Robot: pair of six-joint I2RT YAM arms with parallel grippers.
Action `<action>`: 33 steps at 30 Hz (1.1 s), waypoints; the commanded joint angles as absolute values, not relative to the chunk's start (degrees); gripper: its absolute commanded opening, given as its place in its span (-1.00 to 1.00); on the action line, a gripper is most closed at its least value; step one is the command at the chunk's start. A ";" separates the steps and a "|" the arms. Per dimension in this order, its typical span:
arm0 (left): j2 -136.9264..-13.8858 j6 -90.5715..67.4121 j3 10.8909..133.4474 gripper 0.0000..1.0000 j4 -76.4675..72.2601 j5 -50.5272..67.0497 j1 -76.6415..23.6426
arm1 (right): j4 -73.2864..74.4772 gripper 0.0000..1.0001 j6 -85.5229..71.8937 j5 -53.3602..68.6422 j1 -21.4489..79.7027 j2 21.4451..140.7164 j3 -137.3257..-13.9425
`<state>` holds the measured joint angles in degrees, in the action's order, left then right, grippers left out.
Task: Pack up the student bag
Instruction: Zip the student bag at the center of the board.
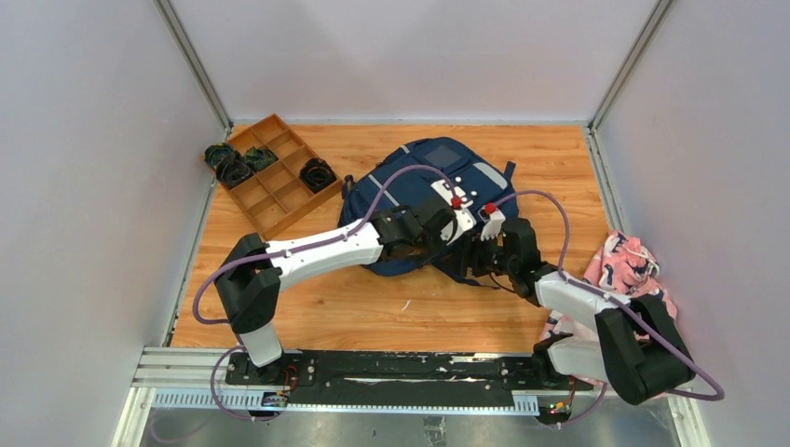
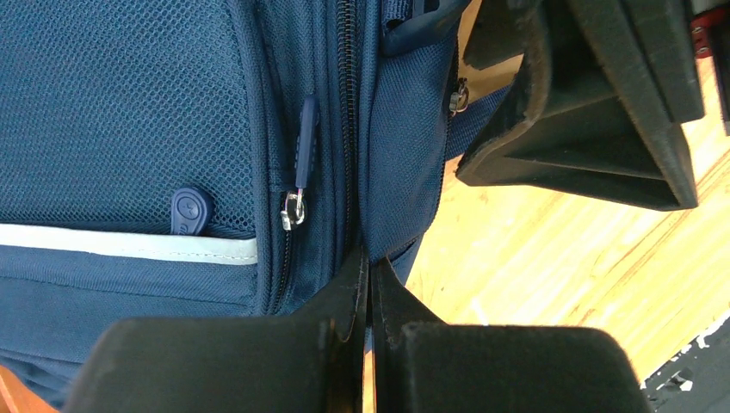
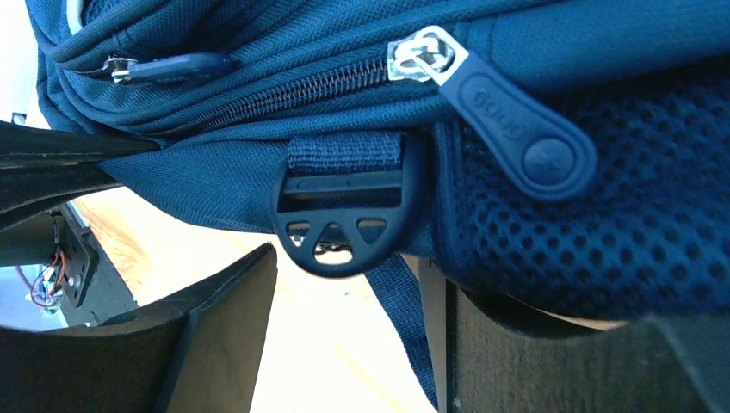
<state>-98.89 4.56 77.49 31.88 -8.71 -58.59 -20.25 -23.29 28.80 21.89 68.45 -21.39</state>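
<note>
Orange-brown wooden tray [image 1: 270, 182], divided into compartments, sits at 10 o'clock on the table [image 1: 373, 312], turned askew with its far corner close to the left wall. Dark coiled bundles [image 1: 231, 166] fill the three compartments at its far-left end, and one more lies in a compartment at its right edge; what they are cannot be told. The left arm reaches from 7 o'clock toward centre. Left gripper [image 2: 368, 268]: fingers pressed together, pinching a fold of navy fabric at the bag's side seam beside a closed zip run. The student bag [image 1: 438, 154] lies flat at table centre, leaning toward 12 to 1 o'clock, its left edge just beside the tray's right corner and its far end short of the back wall. A zipper pull [image 2: 303, 142] hangs beside the seam. Right gripper [image 3: 360, 277] is at the bag's 4 o'clock corner, fingers spread wide with nothing clamped; a round buckle [image 3: 349, 215] and its strap [image 3: 405, 318] hang in the gap, and the bag's mesh rests over the right-hand finger. A band of bare wood runs at 6 o'clock between the bag and the base rail [image 1: 391, 368]. A pink-and-navy cloth bundle [image 1: 626, 265] lies at 3 to 4 o'clock against the right wall.
</note>
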 commanded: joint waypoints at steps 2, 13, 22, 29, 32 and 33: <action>-97.36 5.13 81.12 -1.00 30.50 -5.08 -57.90 | -27.65 0.30 -21.49 32.85 22.36 71.34 -22.84; -97.57 4.75 81.23 -1.00 30.77 -4.84 -57.48 | -33.31 0.13 -23.30 34.35 22.53 73.48 -22.63; -98.16 4.02 81.84 -1.00 30.79 -4.36 -57.39 | -31.32 -0.43 -22.44 31.50 22.58 73.19 -21.43; -97.13 3.96 81.09 -1.00 30.78 -5.17 -57.15 | -25.65 -1.00 -21.56 26.93 22.57 70.00 -20.75; -96.50 4.03 80.52 -1.00 30.76 -5.68 -56.92 | -21.67 -1.00 -20.74 23.27 22.54 68.00 -20.66; -96.22 4.02 80.34 -1.00 30.76 -5.82 -56.83 | -19.94 -1.00 -20.53 20.78 22.57 67.50 -20.71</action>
